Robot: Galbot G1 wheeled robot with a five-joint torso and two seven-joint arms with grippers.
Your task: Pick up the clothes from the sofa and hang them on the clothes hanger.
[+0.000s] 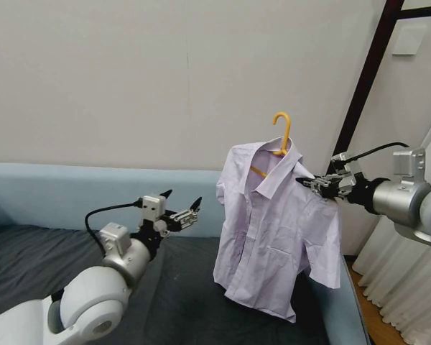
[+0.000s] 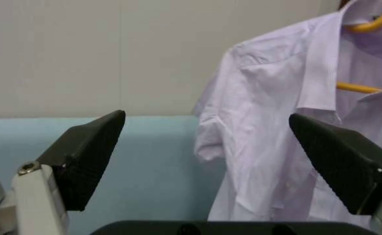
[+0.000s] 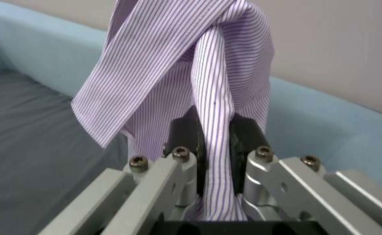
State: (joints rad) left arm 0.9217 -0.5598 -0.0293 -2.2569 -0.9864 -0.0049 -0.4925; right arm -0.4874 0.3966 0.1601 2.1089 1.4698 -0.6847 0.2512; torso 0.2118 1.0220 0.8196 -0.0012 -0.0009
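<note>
A pale lilac striped shirt [image 1: 273, 223] hangs in the air above the sofa on a yellow hanger [image 1: 281, 134]. My right gripper [image 1: 317, 185] is shut on the shirt's shoulder; in the right wrist view the fabric [image 3: 207, 73] is pinched between the black pads [image 3: 184, 139]. My left gripper [image 1: 179, 213] stands open with nothing in it, to the left of the shirt and apart from it. From the left wrist, the shirt [image 2: 289, 132] and hanger [image 2: 374, 24] appear beyond the spread fingers [image 2: 89, 147].
The sofa has a light blue backrest [image 1: 65, 190] and a dark grey seat [image 1: 29, 269]. A plain wall rises behind. A dark door frame [image 1: 366, 79] and a white curtain [image 1: 409, 287] stand at the right.
</note>
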